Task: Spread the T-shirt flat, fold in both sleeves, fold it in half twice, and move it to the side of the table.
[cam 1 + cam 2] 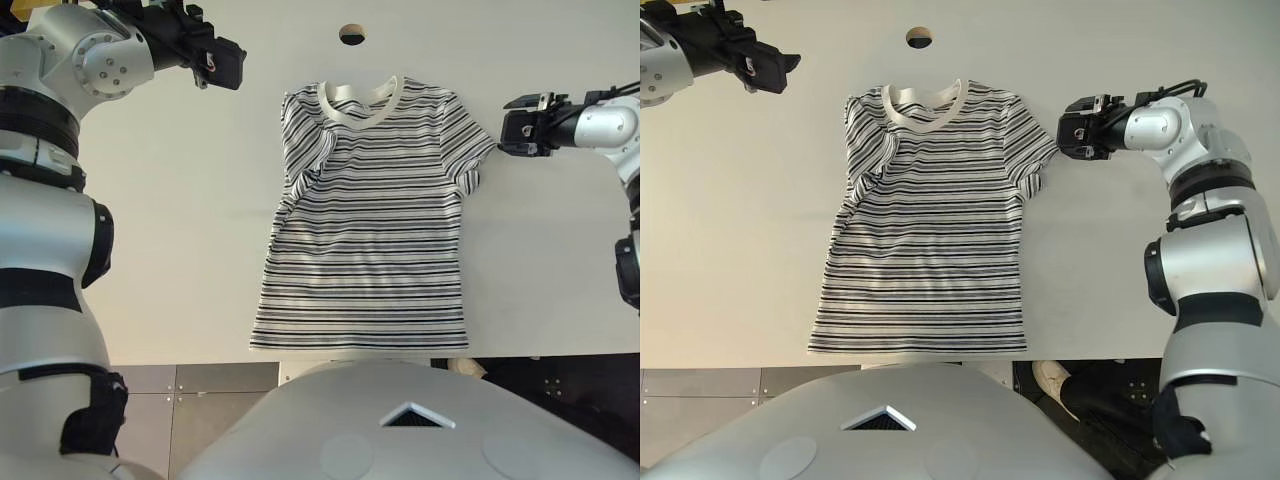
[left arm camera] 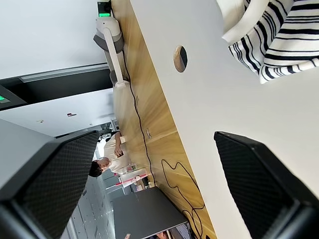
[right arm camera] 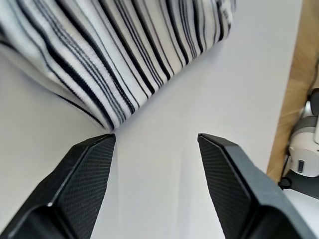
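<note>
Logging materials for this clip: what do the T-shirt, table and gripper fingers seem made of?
T-shirt: soft knit fabric, probably cotton; it wrinkles. Table: smooth matte white top, perhaps laminate. Right gripper fingers: black, fine-grid texture, perhaps rubber or plastic.

The T-shirt (image 1: 365,230) was soft striped cloth, its collar (image 1: 360,106) a plain ribbed knit; the table (image 1: 170,220) was smooth, matt white; the pads (image 3: 84,184) of the right gripper (image 3: 155,135) were matt black, finely cross-hatched; the surface (image 2: 149,114) beyond looked like grained wood.
</note>
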